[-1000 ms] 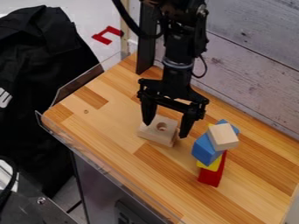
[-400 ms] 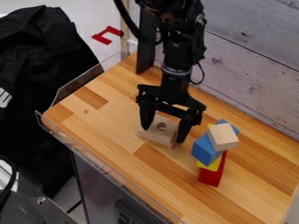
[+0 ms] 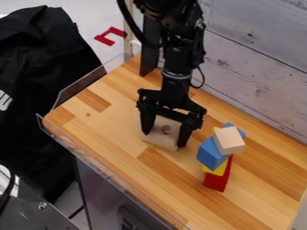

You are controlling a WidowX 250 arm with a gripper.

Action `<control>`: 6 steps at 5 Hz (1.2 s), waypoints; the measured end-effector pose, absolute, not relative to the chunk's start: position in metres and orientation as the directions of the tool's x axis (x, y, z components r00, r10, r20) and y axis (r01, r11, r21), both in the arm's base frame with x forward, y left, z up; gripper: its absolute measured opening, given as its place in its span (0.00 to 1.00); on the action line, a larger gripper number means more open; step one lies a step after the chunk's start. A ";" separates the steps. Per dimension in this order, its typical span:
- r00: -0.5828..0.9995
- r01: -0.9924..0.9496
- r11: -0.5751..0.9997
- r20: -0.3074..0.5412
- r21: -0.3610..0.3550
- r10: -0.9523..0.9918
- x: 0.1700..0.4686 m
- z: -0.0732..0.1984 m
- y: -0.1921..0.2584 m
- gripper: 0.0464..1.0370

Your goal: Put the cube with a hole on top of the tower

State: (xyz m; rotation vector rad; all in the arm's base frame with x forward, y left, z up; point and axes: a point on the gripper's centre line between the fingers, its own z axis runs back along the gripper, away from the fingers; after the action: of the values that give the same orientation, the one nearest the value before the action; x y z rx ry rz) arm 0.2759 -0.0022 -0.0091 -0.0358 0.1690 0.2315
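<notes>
Wooden worktop [image 3: 96, 121] with block tower and robot gripper, seen at a slant from above. The gripper [image 3: 164, 139] hangs over the left part of the worktop, between its rear edge and its front edge. It is open, its two fingers well apart and pointing down, one on either side of the cube with a hole [image 3: 158, 138]. Whether either finger touches the wood cannot be told. The cube, of pale wood with a round dark hole in its upper face, lies low on the worktop, apart from the tower.

The tower [image 3: 211, 154] stands farther toward the right end of the worktop. Visible in it are a red block [image 3: 215, 181] at the base, yellow [image 3: 216, 169] above it, a tilted blue block higher up and a pale wooden block [image 3: 228, 140] uppermost; more blue shows behind the last.

A clear guard [image 3: 82, 86] borders the worktop's left edge and continues along the front edge. A plank wall [image 3: 258, 67] rises behind the rear edge. Beyond the left edge lies black cloth [image 3: 42, 49] bearing a white marking [image 3: 5, 100], partly cut off; a red angular shape [image 3: 102, 38] shows near the worktop's far left corner.
</notes>
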 end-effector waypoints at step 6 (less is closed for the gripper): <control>0.955 -0.293 0.952 -0.067 -0.083 0.288 0.273 0.036 0.009 0.76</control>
State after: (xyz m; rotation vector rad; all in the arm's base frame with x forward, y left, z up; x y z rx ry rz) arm 0.2729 0.0087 0.0359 -0.0928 0.0546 0.2956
